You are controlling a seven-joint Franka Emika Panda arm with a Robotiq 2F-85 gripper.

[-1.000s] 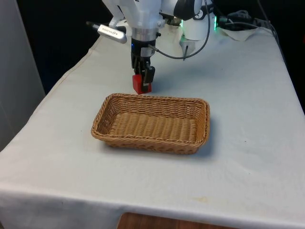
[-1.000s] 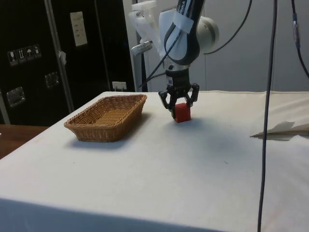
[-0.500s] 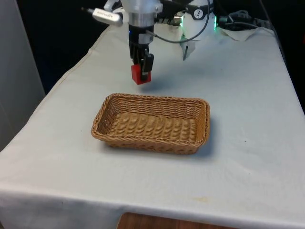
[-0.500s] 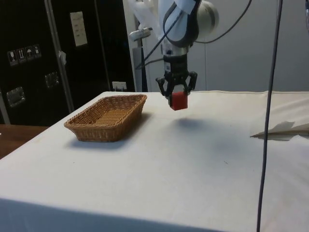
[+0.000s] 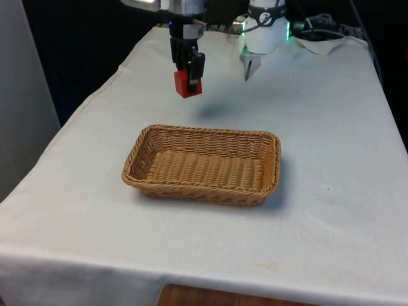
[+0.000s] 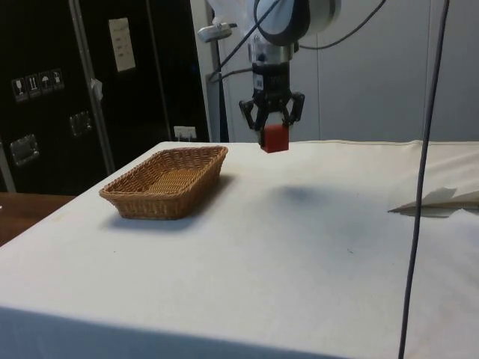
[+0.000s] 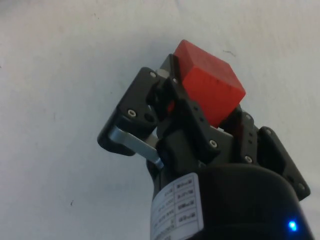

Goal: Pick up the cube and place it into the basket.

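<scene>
A red cube [image 5: 187, 85] hangs well above the white cloth, held between the black fingers of my gripper [image 5: 187, 78], which is shut on it. From the side the cube [image 6: 275, 138] sits under the gripper [image 6: 273, 129], level with the far end of the wicker basket [image 6: 166, 180]. The rectangular woven basket [image 5: 203, 164] lies on the table nearer the camera than the cube, with nothing inside it. In the wrist view the cube [image 7: 210, 87] is clamped in the gripper [image 7: 202, 112] over bare cloth.
White cloth covers the table all around the basket. A crumpled white sheet [image 6: 441, 200] lies at the table's right side in the side view. A black cable [image 6: 419, 172] hangs down in front of the side camera.
The gripper has lifted the cube off the cloth and kept rising over the last second. The basket has stayed put.
</scene>
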